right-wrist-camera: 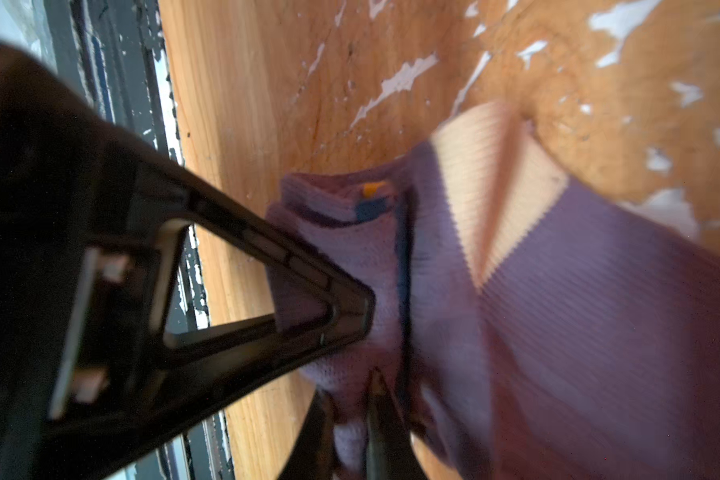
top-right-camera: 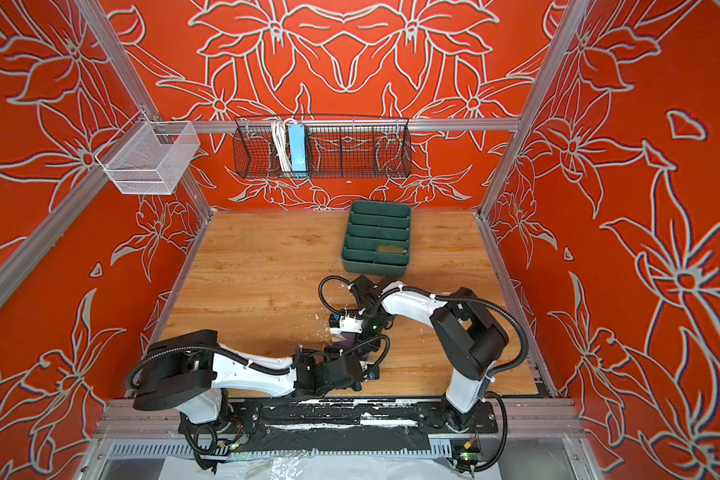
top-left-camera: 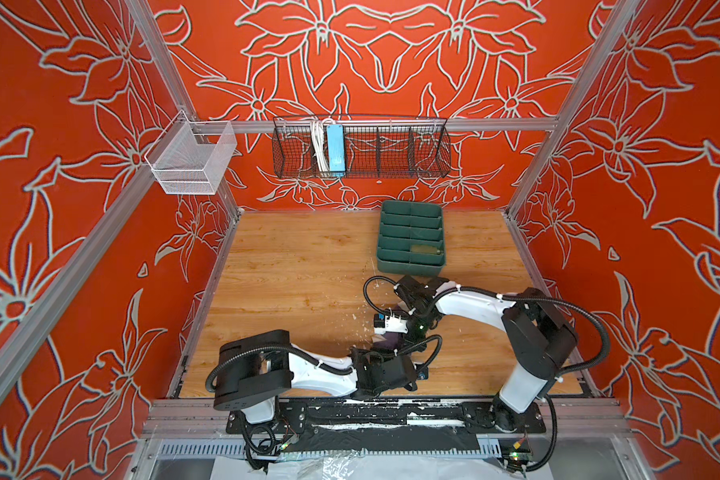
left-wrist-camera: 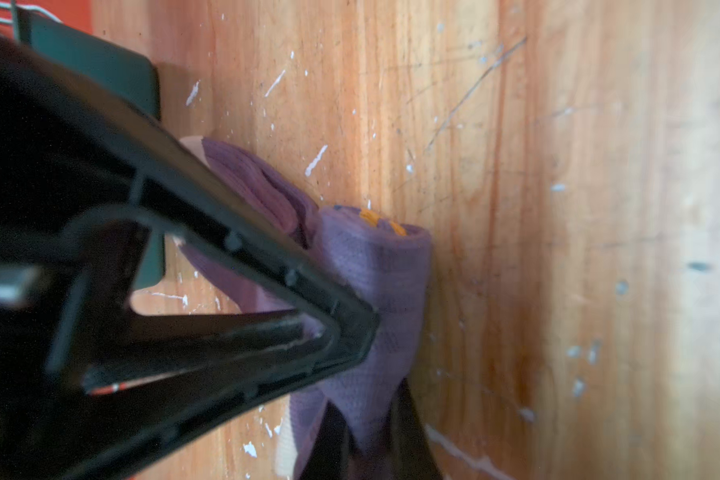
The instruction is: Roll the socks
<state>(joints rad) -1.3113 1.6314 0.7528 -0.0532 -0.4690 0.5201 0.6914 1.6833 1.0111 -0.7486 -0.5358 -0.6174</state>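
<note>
The purple ribbed sock (left-wrist-camera: 375, 270) lies on the wooden table near the front middle, one end rolled up with a yellow mark showing. Its beige heel (right-wrist-camera: 495, 174) shows in the right wrist view. In both top views only a small purple patch (top-left-camera: 387, 344) (top-right-camera: 350, 344) shows between the two wrists. My left gripper (left-wrist-camera: 368, 440) is shut on the rolled end. My right gripper (right-wrist-camera: 350, 436) pinches sock fabric from the opposite side. Each wrist view also shows its own gripper's black triangular part in front of the roll. An olive sock (top-left-camera: 425, 249) lies in the green tray.
The green divided tray (top-left-camera: 410, 208) stands at the back right of the table. A black wire basket (top-left-camera: 360, 145) and a white mesh basket (top-left-camera: 192, 160) hang on the walls above. The table's worn surface has white scuffs around the sock (right-wrist-camera: 395, 81).
</note>
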